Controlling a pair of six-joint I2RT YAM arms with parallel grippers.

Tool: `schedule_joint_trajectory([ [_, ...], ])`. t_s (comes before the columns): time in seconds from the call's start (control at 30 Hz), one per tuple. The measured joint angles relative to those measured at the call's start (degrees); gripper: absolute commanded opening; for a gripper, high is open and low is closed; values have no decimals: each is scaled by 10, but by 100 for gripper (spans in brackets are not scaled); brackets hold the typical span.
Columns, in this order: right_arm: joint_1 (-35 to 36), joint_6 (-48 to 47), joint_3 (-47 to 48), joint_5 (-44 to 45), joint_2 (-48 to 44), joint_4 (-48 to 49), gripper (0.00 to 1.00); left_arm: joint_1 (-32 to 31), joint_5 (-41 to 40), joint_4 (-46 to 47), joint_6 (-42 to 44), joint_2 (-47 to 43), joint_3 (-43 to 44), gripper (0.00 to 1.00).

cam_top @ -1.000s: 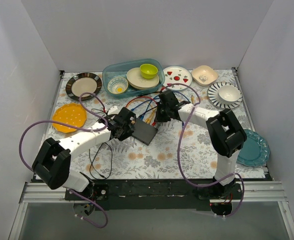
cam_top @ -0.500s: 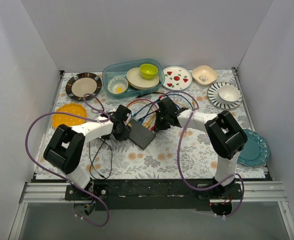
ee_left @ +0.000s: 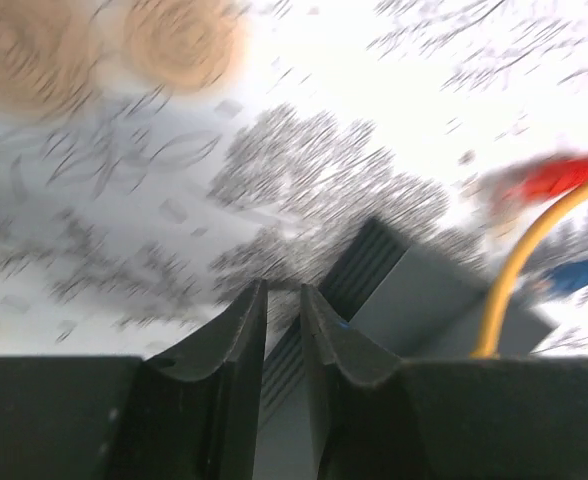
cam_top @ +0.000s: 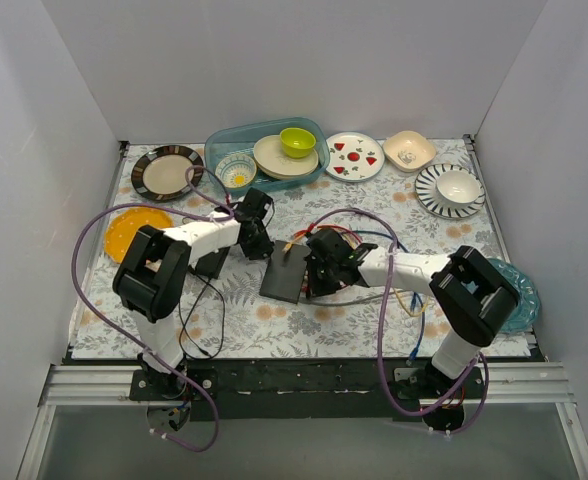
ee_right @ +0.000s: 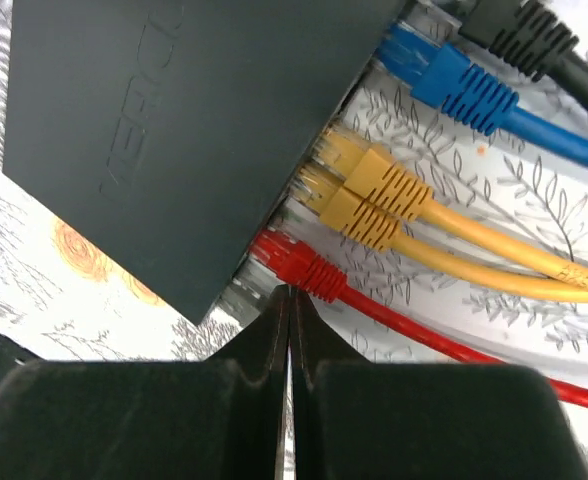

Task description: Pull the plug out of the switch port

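The switch (cam_top: 286,271), a flat black box, lies mid-table with its socket edge facing right. In the right wrist view the switch (ee_right: 174,130) has a red plug (ee_right: 296,262), two yellow plugs (ee_right: 369,190), a blue plug (ee_right: 454,85) and a black plug (ee_right: 519,35) in its ports. My right gripper (ee_right: 289,292) is shut and empty, its tip just beside the red plug. My left gripper (ee_left: 284,295) is nearly shut with a thin gap, empty, over a corner of the switch (ee_left: 424,300). From above, the left gripper (cam_top: 257,240) is at the switch's far left corner and the right gripper (cam_top: 319,272) at its right edge.
Coloured cables (cam_top: 414,300) trail to the right front. A small black adapter block (cam_top: 211,262) lies left of the switch. At the back stand a blue tub (cam_top: 219,140) with bowls and several plates. An orange plate (cam_top: 134,233) is at left, a teal plate (cam_top: 514,300) at right.
The switch has slid nearer and turned. The right gripper moved nearer with it. The left gripper moved from the switch's left edge to its far corner. The cables swung to the right front.
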Motion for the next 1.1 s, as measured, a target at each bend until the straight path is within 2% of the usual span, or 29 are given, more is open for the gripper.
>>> schedule_joint_trajectory([
  [0.1,7,-7,21,24,-12,-49,1,9,-4,0,-1,18,35,27],
  [0.2,5,-21,68,65,-40,-105,1,20,-30,-9,-7,-3,42,29],
  [0.33,-31,-42,149,96,-71,-116,1,37,-58,-23,-14,-76,28,28],
  [0.4,-63,-50,190,99,-65,-113,1,37,-57,-22,-26,-134,4,23],
  [0.53,-121,-61,274,89,14,-104,1,-1,-35,-14,-49,-227,-67,12],
  [0.73,-159,-74,389,54,188,-102,1,-108,27,3,-76,-253,-169,1],
  [0.9,-162,-88,459,24,282,-111,1,-133,63,0,-91,-267,-227,0],
  [1.1,-162,-95,429,-9,296,-106,1,-133,93,18,-96,-257,-252,0],
])
